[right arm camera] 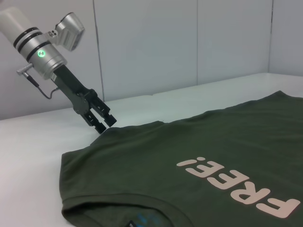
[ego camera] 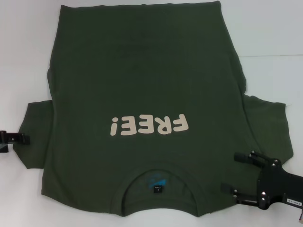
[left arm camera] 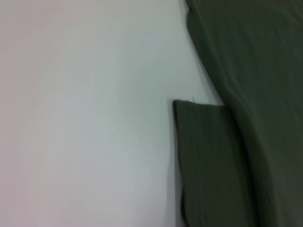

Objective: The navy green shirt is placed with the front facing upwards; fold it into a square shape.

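The navy green shirt (ego camera: 142, 85) lies spread flat on the white table, front up, with cream "FREE!" lettering (ego camera: 149, 126). Its collar (ego camera: 158, 184) is on the side nearest me. My left gripper (ego camera: 21, 138) sits at the outer edge of the left sleeve (ego camera: 37, 137); in the right wrist view the left gripper (right arm camera: 103, 122) has its tip down at that sleeve's hem. My right gripper (ego camera: 236, 174) is open, low over the shirt's right shoulder beside the right sleeve (ego camera: 270, 123). The left wrist view shows the sleeve (left arm camera: 208, 161) and the shirt's side (left arm camera: 255, 71).
The white table (ego camera: 23, 56) runs around the shirt on every side. A pale panelled wall (right arm camera: 189, 42) stands behind the table in the right wrist view.
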Robot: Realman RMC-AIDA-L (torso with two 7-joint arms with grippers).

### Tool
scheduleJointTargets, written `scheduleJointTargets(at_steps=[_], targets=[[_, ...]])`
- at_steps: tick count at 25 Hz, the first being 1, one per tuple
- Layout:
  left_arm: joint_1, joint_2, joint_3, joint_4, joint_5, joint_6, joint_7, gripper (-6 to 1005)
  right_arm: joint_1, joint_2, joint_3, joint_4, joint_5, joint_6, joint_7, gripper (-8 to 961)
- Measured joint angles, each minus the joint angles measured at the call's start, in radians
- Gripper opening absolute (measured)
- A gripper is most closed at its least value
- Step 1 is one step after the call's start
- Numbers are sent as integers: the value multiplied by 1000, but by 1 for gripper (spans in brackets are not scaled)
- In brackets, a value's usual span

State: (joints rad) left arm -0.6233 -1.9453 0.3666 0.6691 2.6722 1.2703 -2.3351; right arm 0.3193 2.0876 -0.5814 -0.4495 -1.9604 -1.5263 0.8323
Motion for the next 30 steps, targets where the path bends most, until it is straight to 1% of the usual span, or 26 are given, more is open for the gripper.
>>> scheduleJointTargets(at_steps=[12,30], targets=[[1,-8,5,0,-1,-12,-3,799,3,0,0,0,-4,0,10,928],[-18,-7,5,-35,-8,-6,-24,783,6,0,0,0,-23,10,10,927]])
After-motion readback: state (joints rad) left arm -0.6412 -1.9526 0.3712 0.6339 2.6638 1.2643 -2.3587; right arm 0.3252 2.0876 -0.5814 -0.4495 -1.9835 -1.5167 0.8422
